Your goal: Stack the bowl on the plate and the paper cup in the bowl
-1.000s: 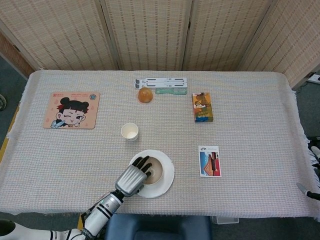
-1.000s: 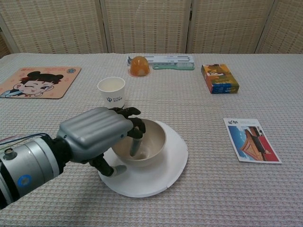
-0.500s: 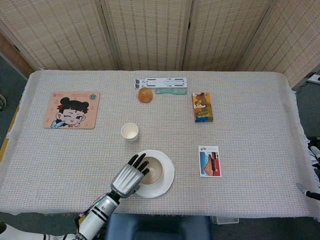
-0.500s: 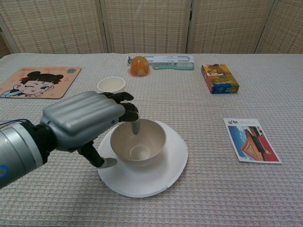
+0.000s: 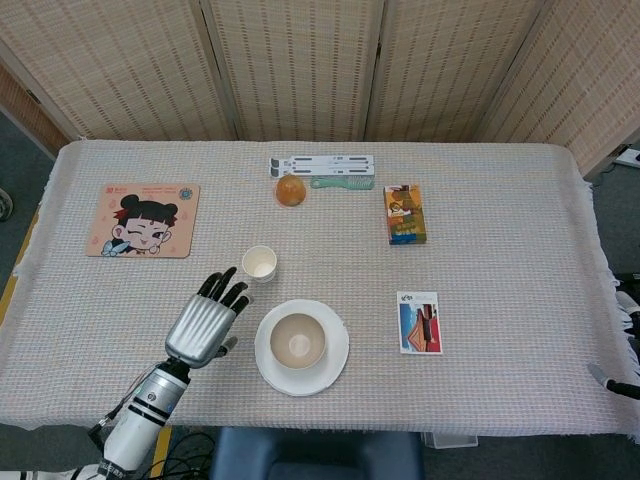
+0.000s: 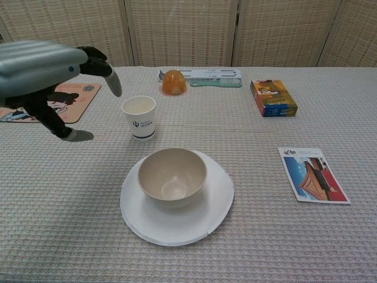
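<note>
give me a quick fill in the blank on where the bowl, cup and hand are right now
1. The bowl sits on the ____.
2. The paper cup stands upright on the ____, not in the bowl.
3. The left hand holds ____, its fingers apart.
4. The cup is ____ inside.

Missing words: plate; table; nothing; empty

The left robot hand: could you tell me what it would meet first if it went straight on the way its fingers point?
Probably the paper cup. The left robot hand points up-right toward it, though the hand is well above the table.
</note>
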Robot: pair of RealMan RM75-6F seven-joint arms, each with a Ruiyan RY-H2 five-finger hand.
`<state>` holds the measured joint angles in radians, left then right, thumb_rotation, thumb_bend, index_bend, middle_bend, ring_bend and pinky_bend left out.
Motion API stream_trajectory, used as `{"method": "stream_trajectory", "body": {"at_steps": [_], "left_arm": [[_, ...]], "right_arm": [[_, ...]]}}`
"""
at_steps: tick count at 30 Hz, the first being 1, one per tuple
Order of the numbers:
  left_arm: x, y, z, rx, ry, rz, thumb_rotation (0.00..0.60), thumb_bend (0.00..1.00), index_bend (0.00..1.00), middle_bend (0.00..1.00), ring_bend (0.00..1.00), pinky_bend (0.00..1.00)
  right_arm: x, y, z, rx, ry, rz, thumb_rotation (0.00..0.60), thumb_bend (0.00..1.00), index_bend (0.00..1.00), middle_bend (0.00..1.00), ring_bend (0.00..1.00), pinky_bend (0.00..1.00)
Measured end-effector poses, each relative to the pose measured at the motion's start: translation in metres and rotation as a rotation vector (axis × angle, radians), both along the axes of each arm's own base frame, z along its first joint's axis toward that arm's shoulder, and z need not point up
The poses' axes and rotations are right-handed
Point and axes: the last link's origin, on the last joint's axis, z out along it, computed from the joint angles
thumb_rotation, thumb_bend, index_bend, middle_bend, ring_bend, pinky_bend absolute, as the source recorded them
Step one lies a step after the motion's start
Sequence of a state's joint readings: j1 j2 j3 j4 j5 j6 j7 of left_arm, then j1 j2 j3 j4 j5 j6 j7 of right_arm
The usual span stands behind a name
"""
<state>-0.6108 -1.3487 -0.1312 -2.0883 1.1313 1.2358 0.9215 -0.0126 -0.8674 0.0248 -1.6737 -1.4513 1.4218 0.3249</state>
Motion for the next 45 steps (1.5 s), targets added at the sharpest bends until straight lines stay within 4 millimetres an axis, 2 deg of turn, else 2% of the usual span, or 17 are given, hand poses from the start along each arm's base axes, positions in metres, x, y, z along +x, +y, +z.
{"method": "stream_trajectory", "body": {"at_steps": [4, 14, 20, 25, 35, 45], "left_arm": [[-0.001, 0.021, 0.003, -0.049, -0.008, 0.052, 0.600, 0.24, 0.28, 0.22, 0.01, 0.17], [-0.008, 0.090, 0.002, -0.128, 0.055, 0.071, 0.600, 0.24, 0.24, 0.19, 0.01, 0.17], [-0.004, 0.117, 0.000, -0.150, 0.074, 0.055, 0.600, 0.23, 0.21, 0.17, 0.00, 0.17], [-0.002, 0.130, -0.004, -0.173, 0.081, 0.052, 0.600, 0.23, 0.20, 0.12, 0.00, 0.17], [0.005, 0.149, -0.025, -0.235, 0.137, 0.041, 0.600, 0.23, 0.21, 0.11, 0.00, 0.17], [0.015, 0.165, -0.032, -0.238, 0.157, 0.026, 0.600, 0.23, 0.21, 0.10, 0.00, 0.17]], "right_arm": [[0.000, -0.001, -0.001, 0.001, 0.009, -0.005, 0.600, 0.21, 0.00, 0.00, 0.00, 0.00], [-0.006, -0.007, -0.001, -0.021, 0.025, -0.058, 0.600, 0.21, 0.00, 0.00, 0.00, 0.00], [-0.008, -0.013, -0.004, -0.018, 0.034, -0.078, 0.600, 0.21, 0.00, 0.00, 0.00, 0.00], [-0.010, -0.017, -0.006, -0.019, 0.039, -0.093, 0.600, 0.21, 0.00, 0.00, 0.00, 0.00], [-0.013, -0.021, -0.007, -0.012, 0.031, -0.107, 0.600, 0.21, 0.00, 0.00, 0.00, 0.00], [-0.016, -0.024, -0.006, -0.006, 0.027, -0.119, 0.600, 0.21, 0.00, 0.00, 0.00, 0.00]]}}
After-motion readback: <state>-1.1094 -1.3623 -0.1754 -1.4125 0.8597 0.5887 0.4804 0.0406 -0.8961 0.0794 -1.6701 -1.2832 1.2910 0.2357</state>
